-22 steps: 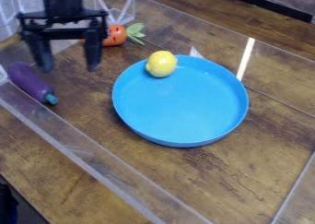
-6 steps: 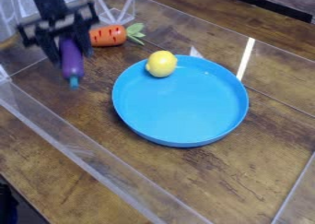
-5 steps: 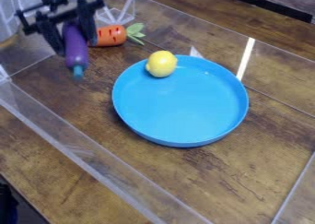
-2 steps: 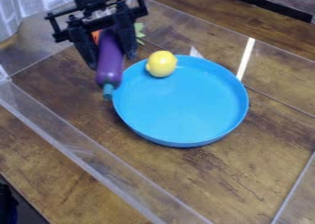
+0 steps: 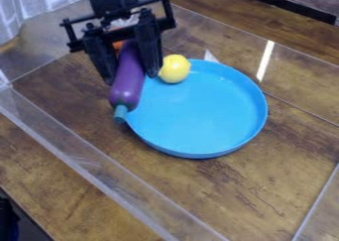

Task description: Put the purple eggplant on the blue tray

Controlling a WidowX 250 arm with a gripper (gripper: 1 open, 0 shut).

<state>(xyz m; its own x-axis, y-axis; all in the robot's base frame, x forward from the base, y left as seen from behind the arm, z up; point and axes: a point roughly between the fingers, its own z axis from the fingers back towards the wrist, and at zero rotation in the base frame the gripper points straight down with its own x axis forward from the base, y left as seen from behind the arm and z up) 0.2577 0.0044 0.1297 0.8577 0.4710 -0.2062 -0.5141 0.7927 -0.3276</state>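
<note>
Claw (image 5: pixel 129 63): clenched on the purple eggplant (image 5: pixel 127 83), with 1 finger on either side. Comes down from the top of the view, left of center.

Eggplant: hangs lengthwise from the claw, slightly tilted, teal-green stem cap (image 5: pixel 121 114) at the lower end. Appears raised above the wooden table (image 5: pixel 272 190), in front of the left rim of the blue tray (image 5: pixel 200 112) as seen from the camera. Exact height and contact with the rim: cannot tell.

Tray: lies flat on the table, round and shallow. Holds 1 yellow lemon (image 5: pixel 173 68) at the far left edge, just beside the claw in the view.

Carrot (image 5: pixel 118 46): mostly hidden behind the claw, with only a bit of orange visible.

Clear plastic strip (image 5: pixel 95 166): runs diagonally across the lower left, in front of the tray.
</note>
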